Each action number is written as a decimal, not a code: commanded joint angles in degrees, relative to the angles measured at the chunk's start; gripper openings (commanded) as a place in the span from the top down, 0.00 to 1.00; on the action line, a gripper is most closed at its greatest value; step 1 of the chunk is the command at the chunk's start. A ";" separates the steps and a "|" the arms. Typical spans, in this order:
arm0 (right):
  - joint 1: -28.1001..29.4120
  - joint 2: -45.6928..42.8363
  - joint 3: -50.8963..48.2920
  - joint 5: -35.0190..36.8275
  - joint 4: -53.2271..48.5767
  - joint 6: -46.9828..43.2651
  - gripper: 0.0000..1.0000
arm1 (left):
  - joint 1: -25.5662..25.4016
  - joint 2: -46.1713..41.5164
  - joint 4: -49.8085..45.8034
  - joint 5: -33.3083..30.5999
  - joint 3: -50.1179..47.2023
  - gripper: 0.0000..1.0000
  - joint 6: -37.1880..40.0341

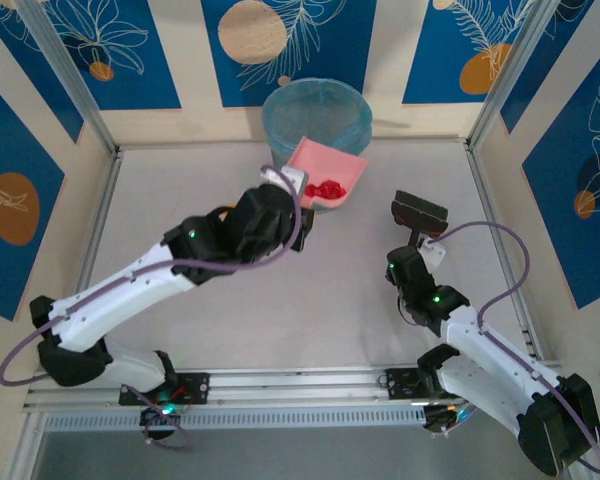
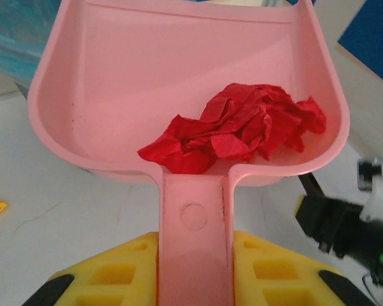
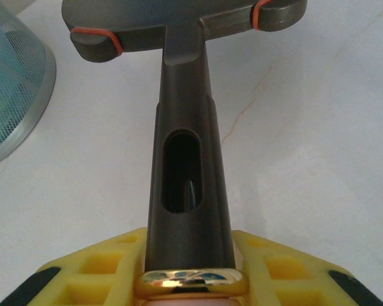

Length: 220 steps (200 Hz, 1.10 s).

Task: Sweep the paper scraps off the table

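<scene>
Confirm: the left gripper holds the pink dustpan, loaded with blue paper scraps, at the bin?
Wrong colour: the paper scraps are red, not blue, as the left wrist view shows. The left gripper does hold the pink dustpan at the bin.

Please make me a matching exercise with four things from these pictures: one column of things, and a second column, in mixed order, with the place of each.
Things:
1. pink dustpan
2. red paper scraps
3. dark brush
4. blue mesh bin

Places:
A. in the right gripper
B. at the far edge of the table
C. in the left gripper
D. inside the dustpan

Pairs: 1-C; 2-D; 3-A; 4-B
</scene>
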 commanded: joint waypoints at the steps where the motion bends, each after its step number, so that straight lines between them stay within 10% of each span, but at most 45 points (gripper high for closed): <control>1: -0.41 1.31 0.62 -0.27 3.22 -1.17 1.00 | 5.03 4.16 -5.41 7.11 8.41 1.00 -1.22; 79: -1.55 5.86 2.44 -2.41 4.02 -3.09 1.00 | 24.11 28.84 -4.83 41.73 41.14 1.00 -19.78; 136: -1.64 7.24 3.05 -3.10 4.43 -3.85 1.00 | 28.77 31.02 17.44 53.40 33.68 1.00 -39.68; 220: -1.64 9.87 4.38 -3.37 3.92 -4.12 1.00 | 32.14 26.69 45.41 53.53 13.14 1.00 -59.20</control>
